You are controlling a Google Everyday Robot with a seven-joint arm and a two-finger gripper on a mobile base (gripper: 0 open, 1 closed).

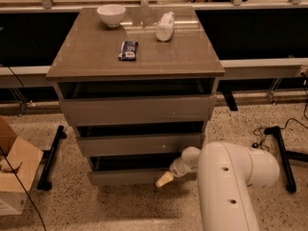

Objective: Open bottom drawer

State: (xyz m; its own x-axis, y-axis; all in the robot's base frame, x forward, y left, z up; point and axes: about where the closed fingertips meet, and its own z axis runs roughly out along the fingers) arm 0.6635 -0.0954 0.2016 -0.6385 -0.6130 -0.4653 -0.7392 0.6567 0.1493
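Note:
The bottom drawer (125, 177) is the lowest of three grey-taupe drawers in the cabinet, with a short flat front. A dark gap shows above its front panel. My gripper (164, 179) reaches from the white arm (226, 186) at the lower right and its pale tip sits against the right part of the bottom drawer's front. The middle drawer (139, 144) and the top drawer (137, 109) are above it.
On the cabinet top (96, 61) are a white bowl (111, 14), a dark flat packet (128, 50) and a white bottle lying down (165, 26). A cardboard box (12, 167) stands on the floor at left. Black stand legs (50, 158) and cables (281, 143) lie on both sides.

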